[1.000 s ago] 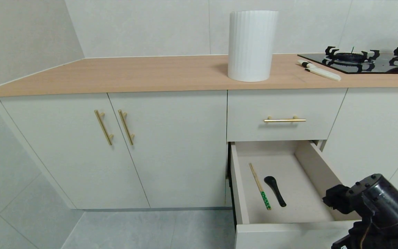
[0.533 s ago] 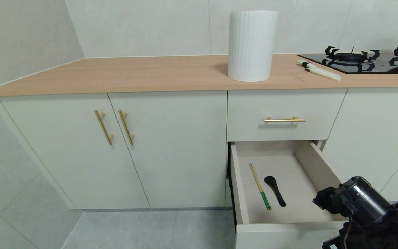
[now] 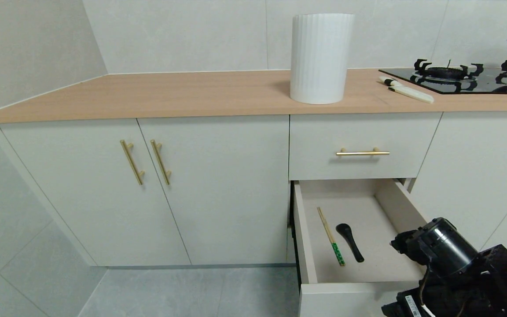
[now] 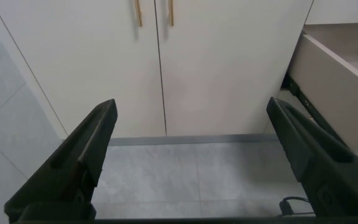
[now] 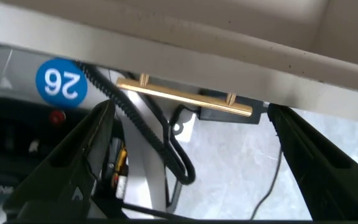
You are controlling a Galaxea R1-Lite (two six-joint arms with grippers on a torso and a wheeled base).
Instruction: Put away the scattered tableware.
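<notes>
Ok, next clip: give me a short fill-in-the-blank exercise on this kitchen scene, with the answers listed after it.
1. In the open lower drawer, the chopsticks lie beside a black ____.
2. The upper drawer is ____.
3. On the countertop, the white ribbed container stands ____.
4. The right end effector faces the lower drawer's gold handle, its jaws ____.
Answers: spoon; shut; upright; open.

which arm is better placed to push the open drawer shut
Right. The right gripper faces the gold handle of the open drawer from close by, fingers open either side. The left gripper points at the cabinet doors and floor, off to the side.
</notes>
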